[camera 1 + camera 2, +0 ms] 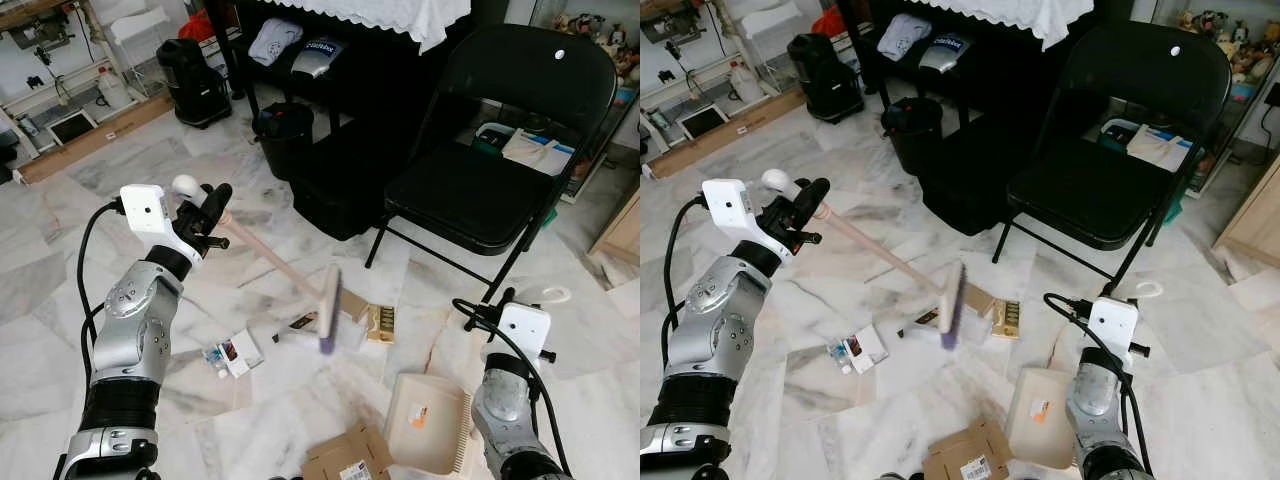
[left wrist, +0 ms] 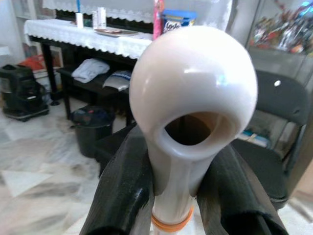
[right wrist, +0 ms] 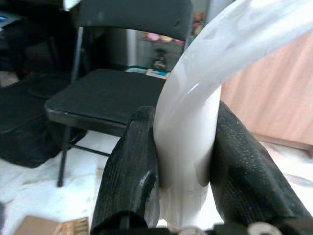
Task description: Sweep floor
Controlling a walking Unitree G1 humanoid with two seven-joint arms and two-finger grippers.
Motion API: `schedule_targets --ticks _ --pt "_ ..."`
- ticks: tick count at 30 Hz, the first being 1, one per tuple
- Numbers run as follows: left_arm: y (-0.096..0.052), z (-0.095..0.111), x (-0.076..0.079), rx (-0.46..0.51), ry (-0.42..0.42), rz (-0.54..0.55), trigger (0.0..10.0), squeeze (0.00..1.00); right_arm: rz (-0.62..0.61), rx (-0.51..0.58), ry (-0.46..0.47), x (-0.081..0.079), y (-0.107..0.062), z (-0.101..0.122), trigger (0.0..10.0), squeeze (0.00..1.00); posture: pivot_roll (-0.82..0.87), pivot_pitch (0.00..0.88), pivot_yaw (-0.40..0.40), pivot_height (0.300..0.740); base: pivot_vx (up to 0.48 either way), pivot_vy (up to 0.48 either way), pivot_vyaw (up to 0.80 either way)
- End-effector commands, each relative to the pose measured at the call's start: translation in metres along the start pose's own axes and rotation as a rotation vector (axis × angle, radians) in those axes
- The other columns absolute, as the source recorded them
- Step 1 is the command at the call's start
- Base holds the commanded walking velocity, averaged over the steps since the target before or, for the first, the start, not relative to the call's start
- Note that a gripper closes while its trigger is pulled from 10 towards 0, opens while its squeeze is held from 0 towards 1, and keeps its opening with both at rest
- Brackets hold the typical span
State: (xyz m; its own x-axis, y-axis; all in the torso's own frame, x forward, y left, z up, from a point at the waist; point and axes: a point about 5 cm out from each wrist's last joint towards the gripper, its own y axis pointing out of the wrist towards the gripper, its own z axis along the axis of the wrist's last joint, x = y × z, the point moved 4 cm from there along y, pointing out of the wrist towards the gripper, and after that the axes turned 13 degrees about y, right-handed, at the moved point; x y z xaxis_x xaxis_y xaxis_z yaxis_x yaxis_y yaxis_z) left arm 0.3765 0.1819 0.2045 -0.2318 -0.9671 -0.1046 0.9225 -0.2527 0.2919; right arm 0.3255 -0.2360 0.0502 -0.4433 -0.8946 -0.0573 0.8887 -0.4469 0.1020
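**Broom and Dustpan Held Ready Over Scattered Litter**

On the left, left gripper (image 1: 205, 215) raised at chest height, black fingers (image 2: 124, 196) clamped on the neck of the pale pink plastic broom handle (image 1: 268, 255) just under its rounded, holed end knob (image 2: 193, 88). Handle slanted down and to the right, probably so the head could reach the mess without bending. Blurred broom head (image 1: 329, 308) hanging over the white marble floor (image 1: 60, 300), apparently mid-stroke among the litter; contact with the floor impossible to confirm.

Around the head, rubbish strewn close together: small white printed cards (image 1: 232, 355) to its left, a brown-and-gold flat box (image 1: 372, 322) just to its right, a torn brown cardboard piece (image 1: 345, 455) nearer the robot.

Further right, beige plastic dustpan (image 1: 430, 420) resting low by the cardboard, mouth turned toward the litter, seemingly set to receive it. Right gripper (image 3: 186, 161) pinched tight on the white looped dustpan handle (image 1: 550, 295), holding the pan steady.

Behind, black folding metal chair (image 1: 480, 190) and a black waste bin (image 1: 283, 130) well apart from the pile. Sweeping judged barely begun, litter not yet gathered.
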Motion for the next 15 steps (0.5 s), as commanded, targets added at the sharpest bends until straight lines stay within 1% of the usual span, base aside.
schedule_targets --ticks 1,2,3,4,6,12,15 --pt "-0.007 -0.005 -0.005 -0.014 0.037 0.021 10.0 0.00 0.062 -0.077 0.034 -0.014 -0.009 -0.014 10.0 0.00 0.10 0.106 0.136 0.740 0.000 0.000 0.00" --pt "-0.007 -0.005 -0.005 -0.014 0.037 0.021 10.0 0.00 0.062 -0.077 0.034 -0.014 -0.009 -0.014 10.0 0.00 0.10 0.106 0.136 0.740 0.000 0.000 0.00" --pt "-0.010 -0.009 -0.001 -0.028 0.046 0.005 10.0 0.00 0.103 -0.085 0.051 -0.020 -0.009 -0.013 10.0 0.00 0.10 0.106 0.136 0.740 0.000 0.000 0.00" --pt "-0.010 -0.009 -0.001 -0.028 0.046 0.005 10.0 0.00 0.103 -0.085 0.051 -0.020 -0.009 -0.013 10.0 0.00 0.10 0.106 0.136 0.740 0.000 0.000 0.00" --pt "-0.014 -0.014 0.003 -0.045 0.062 -0.007 10.0 0.00 0.144 -0.087 0.045 -0.023 -0.008 -0.013 10.0 0.00 0.09 0.115 0.128 0.740 0.000 0.000 0.00" --pt "-0.018 -0.017 0.003 -0.057 0.084 0.001 10.0 0.00 0.162 -0.096 0.055 -0.023 -0.007 -0.013 10.0 0.00 0.09 0.116 0.123 0.740 0.000 0.000 0.00" --pt "-0.023 -0.020 0.002 -0.072 0.095 0.002 10.0 0.00 0.175 -0.101 0.055 -0.023 -0.007 -0.013 10.0 0.00 0.09 0.115 0.122 0.740 0.000 0.000 0.00"
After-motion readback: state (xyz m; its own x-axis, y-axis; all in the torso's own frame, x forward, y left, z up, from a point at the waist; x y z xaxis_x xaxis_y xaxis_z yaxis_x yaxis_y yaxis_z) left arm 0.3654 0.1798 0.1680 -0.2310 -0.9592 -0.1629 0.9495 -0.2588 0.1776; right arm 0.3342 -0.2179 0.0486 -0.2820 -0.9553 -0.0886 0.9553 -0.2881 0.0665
